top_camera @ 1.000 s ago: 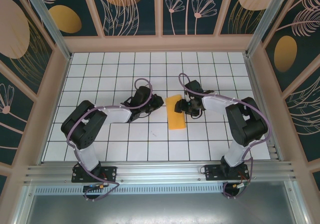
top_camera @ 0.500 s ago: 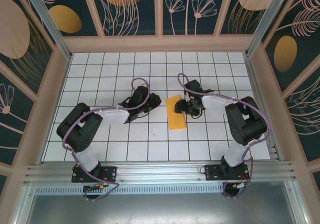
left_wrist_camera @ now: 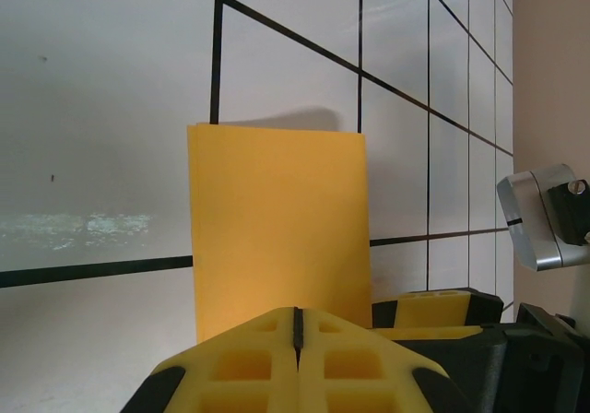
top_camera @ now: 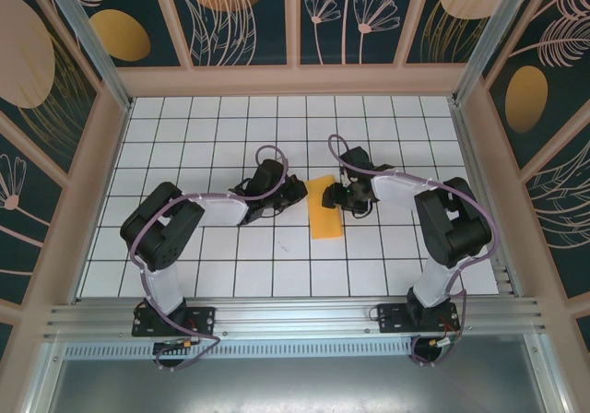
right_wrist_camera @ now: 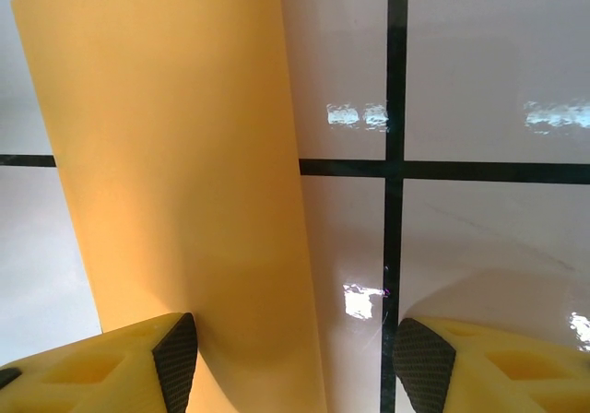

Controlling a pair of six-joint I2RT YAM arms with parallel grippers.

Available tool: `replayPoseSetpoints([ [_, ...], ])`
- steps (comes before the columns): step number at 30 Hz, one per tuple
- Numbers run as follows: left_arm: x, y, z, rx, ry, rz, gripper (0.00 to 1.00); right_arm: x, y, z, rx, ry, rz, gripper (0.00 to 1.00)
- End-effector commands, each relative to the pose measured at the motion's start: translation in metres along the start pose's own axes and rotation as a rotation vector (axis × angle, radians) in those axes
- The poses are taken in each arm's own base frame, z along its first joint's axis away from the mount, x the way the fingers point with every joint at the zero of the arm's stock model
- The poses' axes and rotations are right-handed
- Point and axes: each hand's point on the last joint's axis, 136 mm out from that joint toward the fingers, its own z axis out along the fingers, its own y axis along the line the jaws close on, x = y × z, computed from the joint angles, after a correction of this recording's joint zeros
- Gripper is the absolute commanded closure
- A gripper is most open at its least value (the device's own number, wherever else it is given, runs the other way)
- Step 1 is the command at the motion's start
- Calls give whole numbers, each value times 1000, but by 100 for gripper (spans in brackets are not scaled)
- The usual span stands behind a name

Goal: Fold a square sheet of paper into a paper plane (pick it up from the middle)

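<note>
The square sheet of paper (top_camera: 324,216) lies folded in half as a narrow orange-yellow rectangle at the middle of the white grid table. It has no dart shape, so no paper plane is in view. My left gripper (top_camera: 297,192) is shut just left of the sheet's far end. In the left wrist view its yellow fingertips (left_wrist_camera: 297,319) press together with nothing between them, and the sheet (left_wrist_camera: 277,219) lies flat beyond them. My right gripper (top_camera: 337,195) is open at the sheet's far right edge. In the right wrist view it (right_wrist_camera: 300,362) straddles that edge of the sheet (right_wrist_camera: 175,173).
Bare white tiles (top_camera: 277,247) surround the sheet. Beige side walls (top_camera: 109,155) and a back wall close in the table, and a metal rail (top_camera: 295,313) runs along the near edge. The right arm's fingers (left_wrist_camera: 433,304) sit close beside my left fingertips.
The left gripper's jaws have closed fully, and it has shifted slightly right toward the sheet. The right gripper and the sheet have stayed in place.
</note>
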Motion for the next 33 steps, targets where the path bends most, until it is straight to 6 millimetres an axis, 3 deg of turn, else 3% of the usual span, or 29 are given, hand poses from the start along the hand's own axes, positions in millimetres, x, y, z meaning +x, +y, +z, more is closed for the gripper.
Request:
replayPoseSetpoints([
  [1,1,-11,4,36,15,-3,93,15,-29,29,84,42,33,34],
  [8,17,-5,20,27,89,-6,96,18,-36,30,116,51,28,35],
  [10,16,-12,26,25,94,3,98,19,-37,31,117,53,29,35],
  [16,28,1,37,-51,126,5,100,19,-36,32,114,54,31,35],
  [33,36,21,39,-126,141,14,100,20,-33,34,109,59,28,35],
])
